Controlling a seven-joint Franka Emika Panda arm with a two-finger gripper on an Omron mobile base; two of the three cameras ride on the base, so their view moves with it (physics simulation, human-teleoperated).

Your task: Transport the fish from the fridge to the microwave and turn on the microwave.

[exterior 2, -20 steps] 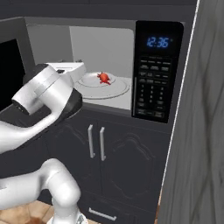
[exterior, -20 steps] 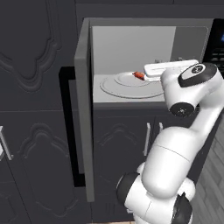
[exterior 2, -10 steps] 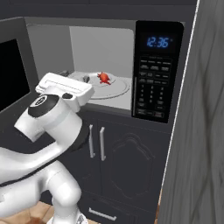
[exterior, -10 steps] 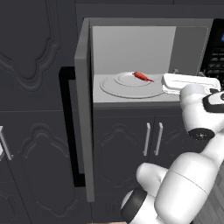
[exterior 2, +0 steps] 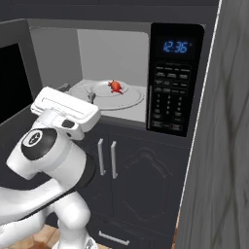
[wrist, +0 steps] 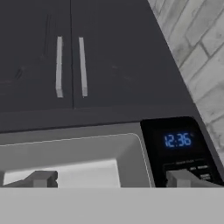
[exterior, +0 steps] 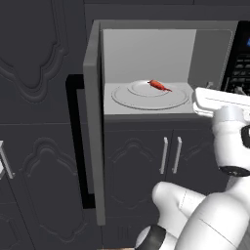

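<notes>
The small red-orange fish (exterior: 158, 85) (exterior 2: 115, 86) lies on the round turntable (exterior: 132, 99) inside the microwave (exterior: 146, 51) (exterior 2: 171, 97), whose door (exterior: 93, 122) stands wide open to the left. My gripper (exterior: 223, 89) (exterior 2: 78, 93) (wrist: 112, 179) hangs just outside the front opening, open and empty, apart from the fish. In the hand view its fingertips (wrist: 41, 178) frame the cavity's upper edge and the lit clock (wrist: 177, 140). The fridge is out of view.
Dark cabinets with two pale handles (exterior: 171, 154) (exterior 2: 106, 158) sit under the microwave. A grey wood-grain panel (exterior 2: 223, 146) rises close on the right. The open door's black handle (exterior: 78, 141) juts out at the left.
The hand has drawn back out of the microwave cavity, toward the keypad side and lower. The fish has stayed on the turntable. The jaws have spread slightly wider.
</notes>
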